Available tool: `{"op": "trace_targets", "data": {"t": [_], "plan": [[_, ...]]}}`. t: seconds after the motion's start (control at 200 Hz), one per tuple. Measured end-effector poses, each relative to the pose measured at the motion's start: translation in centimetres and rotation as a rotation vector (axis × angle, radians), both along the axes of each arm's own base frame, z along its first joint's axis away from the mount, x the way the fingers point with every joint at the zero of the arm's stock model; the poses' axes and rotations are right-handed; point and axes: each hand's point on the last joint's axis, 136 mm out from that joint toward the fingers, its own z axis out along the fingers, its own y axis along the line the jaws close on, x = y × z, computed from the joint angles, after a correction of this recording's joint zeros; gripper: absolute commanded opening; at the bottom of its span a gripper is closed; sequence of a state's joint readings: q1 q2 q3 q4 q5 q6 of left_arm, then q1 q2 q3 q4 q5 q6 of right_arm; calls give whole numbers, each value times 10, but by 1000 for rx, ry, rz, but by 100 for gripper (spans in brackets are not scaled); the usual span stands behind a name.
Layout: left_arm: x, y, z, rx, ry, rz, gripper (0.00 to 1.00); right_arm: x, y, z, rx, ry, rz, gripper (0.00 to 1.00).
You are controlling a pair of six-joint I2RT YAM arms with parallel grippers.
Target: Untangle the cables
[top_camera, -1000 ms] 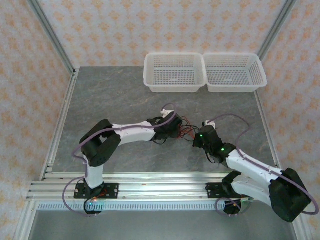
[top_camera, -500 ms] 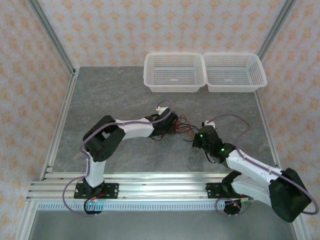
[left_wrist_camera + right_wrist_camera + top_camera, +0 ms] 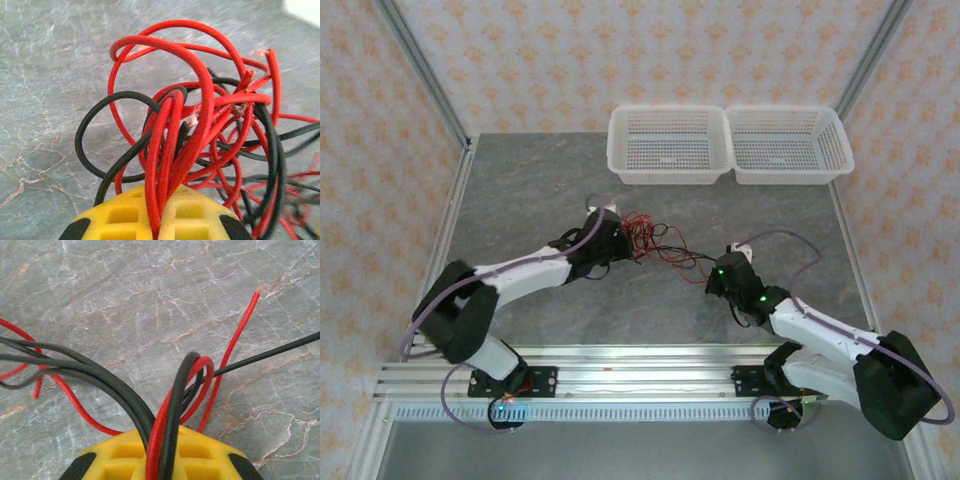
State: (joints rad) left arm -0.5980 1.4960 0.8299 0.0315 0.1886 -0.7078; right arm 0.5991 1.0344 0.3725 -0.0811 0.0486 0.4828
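The cables (image 3: 650,238) are thin red and black wires bunched in a tangle mid-table, with a few strands stretched right towards my right gripper (image 3: 710,270). My left gripper (image 3: 619,238) sits at the tangle's left side. In the left wrist view its yellow fingers (image 3: 125,215) are shut on a few red strands of the cables (image 3: 161,145), which loop up in front with black ones. In the right wrist view my right gripper (image 3: 162,445) is shut on a red and black bundle of cables (image 3: 176,400) just above the table.
Two white mesh baskets (image 3: 667,176) (image 3: 790,175) stand side by side at the back of the grey marbled table (image 3: 520,190). A metal rail (image 3: 620,375) runs along the near edge by the arm bases.
My left gripper has shut on the red strands and swung left and back, dragging the tangle with it and stretching strands toward the right gripper. The right arm has stayed put.
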Motion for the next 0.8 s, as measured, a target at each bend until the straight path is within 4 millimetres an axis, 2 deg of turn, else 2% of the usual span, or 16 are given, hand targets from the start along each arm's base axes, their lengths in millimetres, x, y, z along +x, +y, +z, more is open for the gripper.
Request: {"op": "trace_targets", "data": {"t": [0.085, 0.185, 0.345, 0.465, 0.521, 0.686, 0.801], "plan": [[-6, 3, 19, -85, -30, -25, 0, 0, -3, -6, -14, 18, -23, 0], [-16, 12, 26, -181, -33, -36, 0, 0, -9, -11, -30, 31, -56, 0], [-31, 36, 13, -323, 17, -6, 0, 3, -19, -10, -35, 28, -118, 0], [-42, 42, -2, -393, 64, 4, 0, 5, -23, -8, -34, 23, -144, 0], [-48, 39, -9, -423, 87, -5, 0, 6, -23, -7, -34, 22, -146, 7], [-61, 38, -33, -450, 151, -3, 2, 7, -21, 1, -34, 26, -138, 38], [-64, 42, -41, -428, 165, 8, 4, 8, -12, 17, 0, 18, -96, 48]]}}
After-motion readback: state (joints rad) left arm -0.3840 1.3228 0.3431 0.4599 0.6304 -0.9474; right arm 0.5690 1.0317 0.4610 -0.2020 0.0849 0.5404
